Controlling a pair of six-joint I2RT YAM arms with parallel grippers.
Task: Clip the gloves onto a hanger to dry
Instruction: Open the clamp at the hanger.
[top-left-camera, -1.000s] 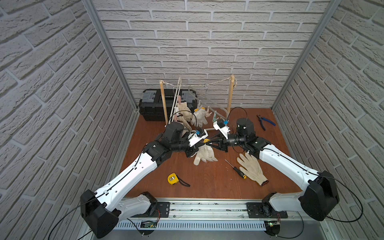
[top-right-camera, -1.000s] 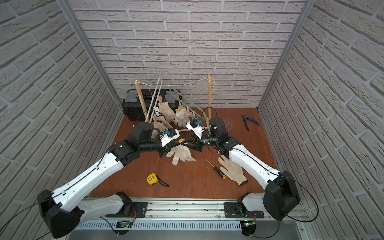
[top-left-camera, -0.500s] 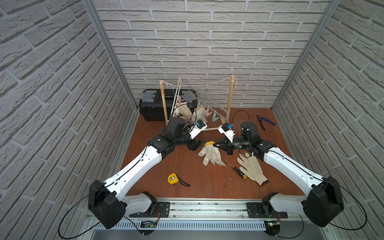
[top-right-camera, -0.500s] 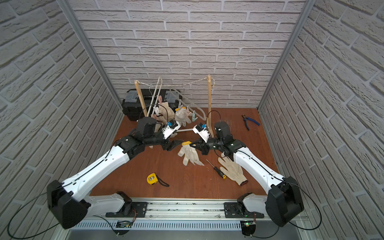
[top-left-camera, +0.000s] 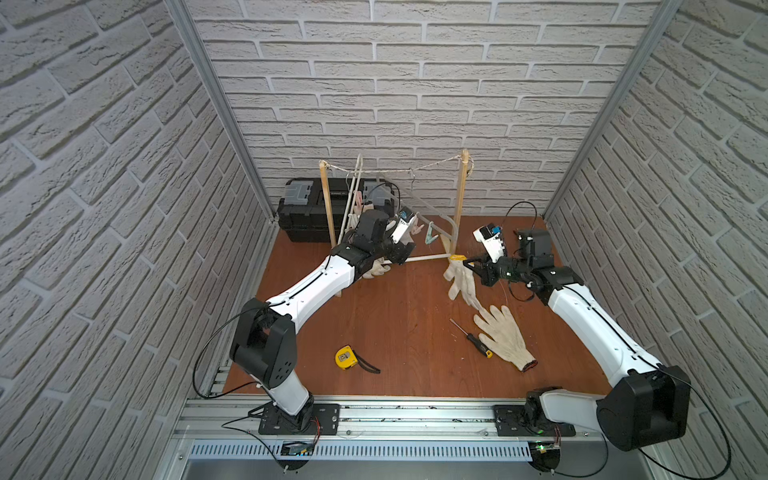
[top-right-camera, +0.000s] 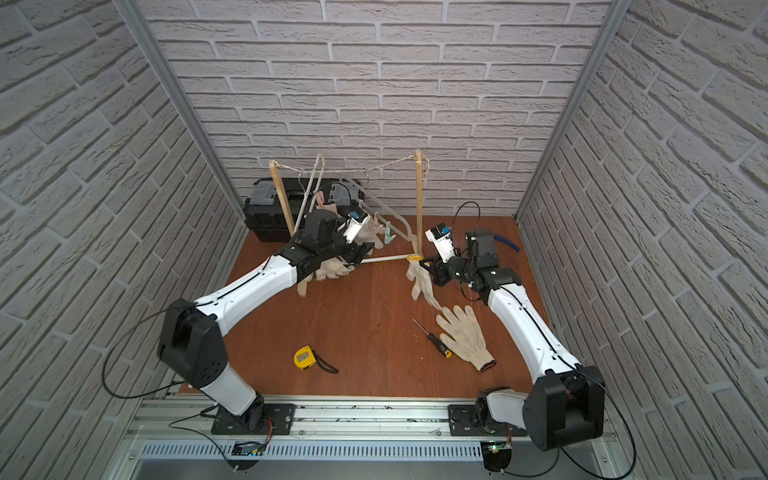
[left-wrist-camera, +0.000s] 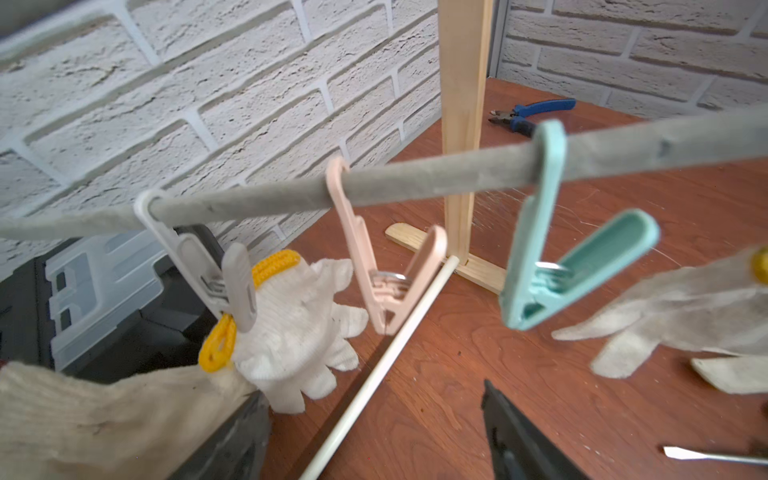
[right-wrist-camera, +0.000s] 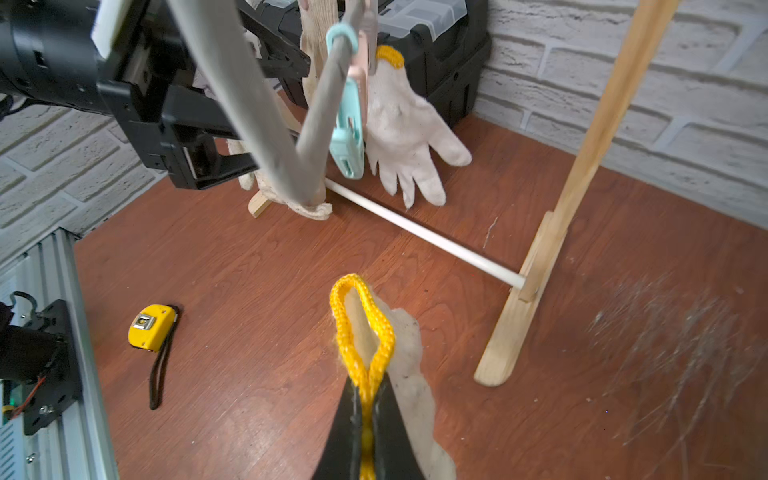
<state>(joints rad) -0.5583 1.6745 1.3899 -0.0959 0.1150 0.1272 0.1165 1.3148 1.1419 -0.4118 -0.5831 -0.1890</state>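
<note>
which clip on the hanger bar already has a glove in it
The grey clip, the end one of the three, pinches a white glove by its yellow cuff. The pink clip and the teal clip beside it hang empty.

in the left wrist view the held glove (left-wrist-camera: 685, 316) is blurred and cut by the picture's edge, and a second glove (left-wrist-camera: 79, 419) runs off a corner of the picture. the right wrist view loses the held glove's fingers past its edge.

off-white knit cloth glove (right-wrist-camera: 411, 374) rough and fuzzy, red-brown wood-grain tabletop (right-wrist-camera: 257, 266) smooth, slight sheen, mint-green plastic clip (left-wrist-camera: 536, 232) glossy, pale bare-wood post (right-wrist-camera: 590, 137) matt
</note>
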